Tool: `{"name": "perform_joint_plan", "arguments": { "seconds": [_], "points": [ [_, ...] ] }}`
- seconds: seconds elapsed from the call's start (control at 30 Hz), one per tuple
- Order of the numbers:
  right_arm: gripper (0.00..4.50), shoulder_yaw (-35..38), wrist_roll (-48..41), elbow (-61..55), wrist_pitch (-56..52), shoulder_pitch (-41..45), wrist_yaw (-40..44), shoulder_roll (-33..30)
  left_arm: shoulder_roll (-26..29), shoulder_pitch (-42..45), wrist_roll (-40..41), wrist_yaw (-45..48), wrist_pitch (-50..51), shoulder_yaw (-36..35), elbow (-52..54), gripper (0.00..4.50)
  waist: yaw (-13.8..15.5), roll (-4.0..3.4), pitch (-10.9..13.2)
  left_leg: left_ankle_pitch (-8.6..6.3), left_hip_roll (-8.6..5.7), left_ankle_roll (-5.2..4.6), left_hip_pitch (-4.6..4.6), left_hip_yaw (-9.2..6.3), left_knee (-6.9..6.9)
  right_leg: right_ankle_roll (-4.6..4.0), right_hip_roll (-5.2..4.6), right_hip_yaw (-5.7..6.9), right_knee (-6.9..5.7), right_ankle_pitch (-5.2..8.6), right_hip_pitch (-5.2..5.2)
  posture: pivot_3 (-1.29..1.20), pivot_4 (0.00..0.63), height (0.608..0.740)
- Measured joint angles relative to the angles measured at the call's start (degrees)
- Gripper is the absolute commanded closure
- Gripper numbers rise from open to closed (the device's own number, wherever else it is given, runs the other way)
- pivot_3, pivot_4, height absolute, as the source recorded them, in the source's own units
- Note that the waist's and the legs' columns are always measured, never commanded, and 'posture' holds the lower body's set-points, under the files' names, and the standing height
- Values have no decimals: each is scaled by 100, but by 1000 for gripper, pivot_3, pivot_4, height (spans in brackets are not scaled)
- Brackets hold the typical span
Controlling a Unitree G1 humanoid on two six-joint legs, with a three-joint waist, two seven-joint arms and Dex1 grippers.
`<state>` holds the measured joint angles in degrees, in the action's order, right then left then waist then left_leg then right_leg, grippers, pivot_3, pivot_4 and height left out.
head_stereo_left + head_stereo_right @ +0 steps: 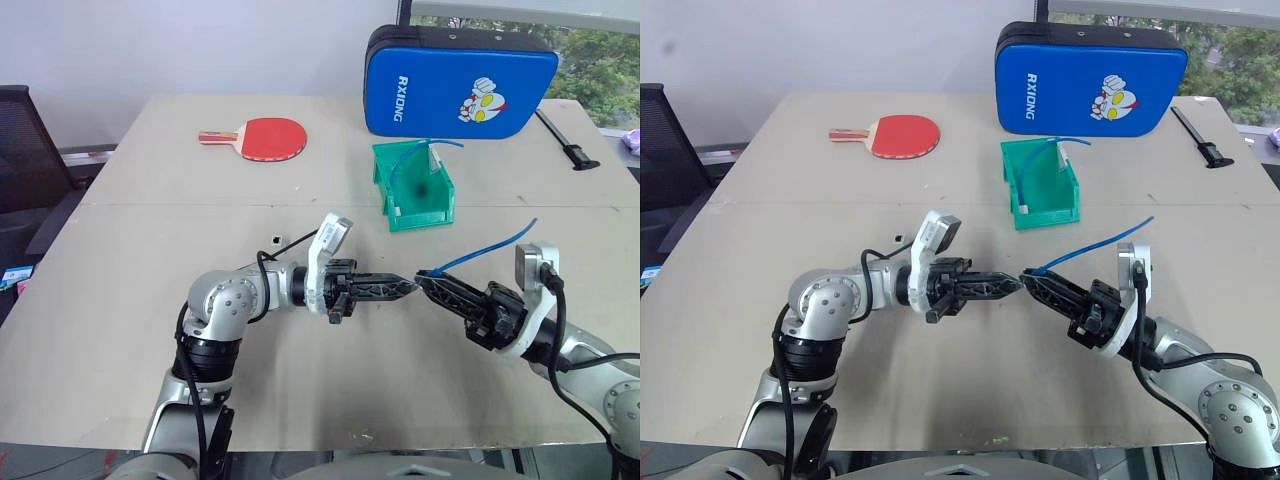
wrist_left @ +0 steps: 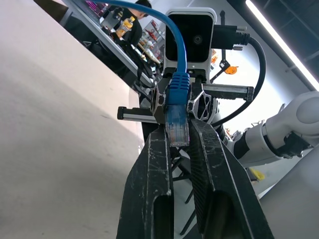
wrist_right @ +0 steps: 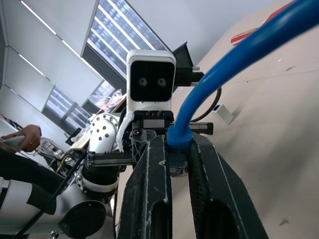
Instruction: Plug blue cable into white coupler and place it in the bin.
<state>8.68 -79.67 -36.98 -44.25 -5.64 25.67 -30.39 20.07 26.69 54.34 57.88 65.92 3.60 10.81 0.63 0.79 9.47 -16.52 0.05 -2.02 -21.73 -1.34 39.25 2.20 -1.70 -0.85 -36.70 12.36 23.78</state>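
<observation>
Blue cable (image 1: 488, 248): thin, light blue, gently curved, held up off the surface (image 1: 150, 330). Its free end trails up and back over the right arm; the plug end sits in the right pincer (image 1: 424, 276).

Right pincer is clenched on the cable just behind the plug. Right wrist view shows the blue boot pinched between the two black fingers (image 3: 149, 199). Left wrist view shows what the head views don't: the clear plug (image 2: 177, 130) pointing toward the left pincer (image 1: 408, 287), its tip between the left fingers.

Left pincer is clenched, tips meeting the right pincer's tips mid-surface. White coupler: can't confirm it in the left pincer, the fingertips hide whatever is there. A small white block (image 1: 276, 240) lies on the surface near the left arm; it might be the coupler, too small to tell.

Bin (image 1: 392, 205): teal-green, beyond the pincers, with a second blue cable (image 1: 420, 146) arching out of it. Behind it: blue padded case (image 1: 455, 82). Red table tennis paddle (image 1: 262, 137) off to the left.
</observation>
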Motion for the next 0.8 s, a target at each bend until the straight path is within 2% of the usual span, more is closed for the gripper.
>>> {"name": "perform_joint_plan", "arguments": {
  "seconds": [0.07, 0.3, 0.43, 0.57, 0.67, 0.8],
  "points": [
    [4482, 0, -34, 0, 1, -10, 0, -3, 19, -12, -11, 47, -78, 32, 1, 4500, 0, 0, 0, 0, 0, 0, 0, 1, 0, -1, 0, -1, 0, 0, 0, 0, 150, 740],
    [4500, -71, -257, -49, -9, 6, 27, -56, 40, -225, -72, 26, -424, 99, 40, 1192, 0, 0, 0, 0, 1, 0, 0, -1, -1, -1, -1, -3, 1, 1, 1, 0, 150, 740],
    [4500, -26, -355, 25, -10, 93, 26, -150, 148, -543, -67, -174, -480, 83, 318, 1192, -4, -1, 0, 0, 1, 0, -2, -1, -2, -1, -3, -7, 3, 1, 2, 0, 150, 740],
    [4500, 86, -250, 303, 85, 254, 37, -177, 355, -1581, -24, -736, -587, -289, 1283, 1192, -46, -3, 2, 0, 4, 0, -6, -2, -8, -2, -20, -17, 7, 1, 8, 0, 150, 740],
    [4500, 79, 159, 473, 298, 521, 86, -31, 164, -2192, -254, -1501, -1022, -445, 2088, 1192, -18, -2, 2, 0, 4, 0, -7, -2, -8, -1, -31, -19, 10, 0, 7, 0, 150, 740],
    [4500, 30, 791, 683, 610, 762, 227, 137, 184, -3034, -935, -2199, -1723, -531, 2924, 1192, 8, -5, 1, 0, 5, 1, -4, -3, -9, -3, -27, -19, 10, 1, 7, 0, 150, 740]
  ]
}}
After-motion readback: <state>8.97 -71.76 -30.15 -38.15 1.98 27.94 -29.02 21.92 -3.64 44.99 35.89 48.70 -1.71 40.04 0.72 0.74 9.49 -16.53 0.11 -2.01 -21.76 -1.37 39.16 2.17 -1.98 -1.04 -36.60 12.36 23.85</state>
